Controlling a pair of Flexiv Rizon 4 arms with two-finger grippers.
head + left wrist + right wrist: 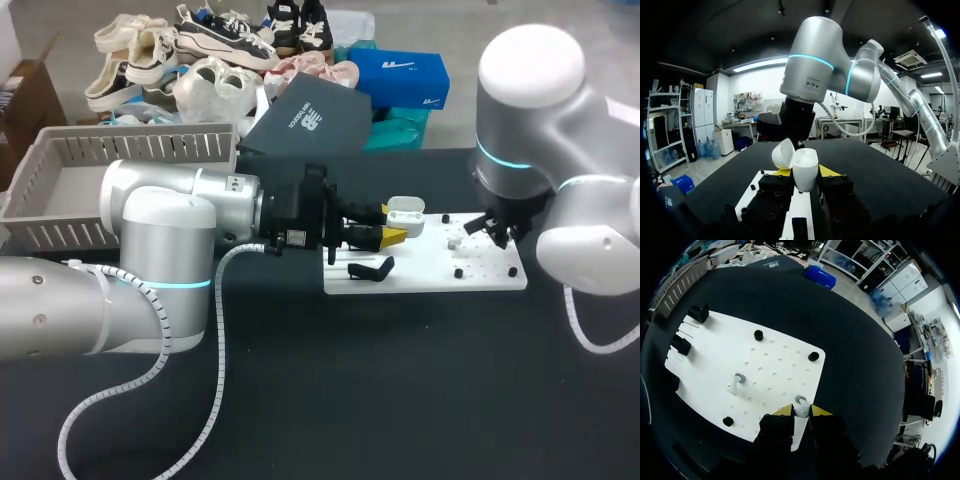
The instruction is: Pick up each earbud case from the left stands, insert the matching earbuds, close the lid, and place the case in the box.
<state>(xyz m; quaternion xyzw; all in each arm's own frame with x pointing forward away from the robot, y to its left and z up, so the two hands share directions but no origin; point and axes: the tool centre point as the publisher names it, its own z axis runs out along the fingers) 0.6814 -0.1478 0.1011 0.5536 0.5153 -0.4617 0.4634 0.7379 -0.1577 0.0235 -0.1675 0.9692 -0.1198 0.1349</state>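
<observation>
Left gripper [392,236] is clamped on the earbud case [405,214]. The left wrist view shows one yellow tip on each side of the body. The case is white, with its lid [783,153] hinged open and tipped off to one side. It is held up off the surface, above the left end of the white board [480,275]. A black stand [370,268] sits on that end of the board, just beside the gripper on the near side. Right gripper [801,411] is low over the right part of the board, pointing down at it. One earbud [801,403] lies right at its tip, near the board's edge. It is gripped. Second earbud [735,382] lies on the board, well apart from the first and toward the middle. Black pegs [758,335] stand on the board around them. Grey crate [70,150] sits at the left rear of the black table [400,400], behind the left arm and well apart from the case.
</observation>
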